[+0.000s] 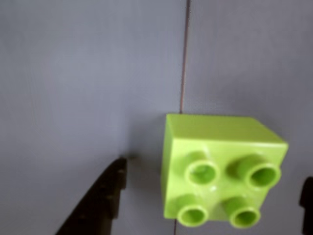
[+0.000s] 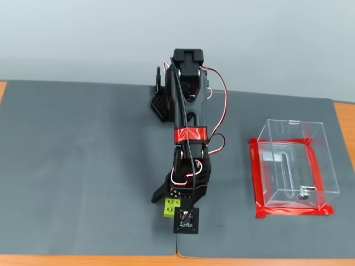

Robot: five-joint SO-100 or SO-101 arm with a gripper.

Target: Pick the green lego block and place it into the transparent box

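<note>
The arm reaches low over the grey bench (image 2: 83, 166), its fingers (image 1: 210, 188) spread wide to either side of the green lego block (image 1: 220, 171), a stance that reads as the approach to a grasp, with the pick not yet made. In the wrist view, one dark finger (image 1: 100, 198) stands clear of the block's left face with bare bench between them, while only the edge of the other shows at the right border, also apart from the block. The block sits flat on the bench between the fingers, studs up, astride a thin seam in the mat. It is a lime-green square brick with four hollow round studs and glossy faces. The transparent box (image 2: 293, 166) stands well off to the right of the fingers in the fixed view, ringed at its base with red tape (image 2: 258, 183).
</note>
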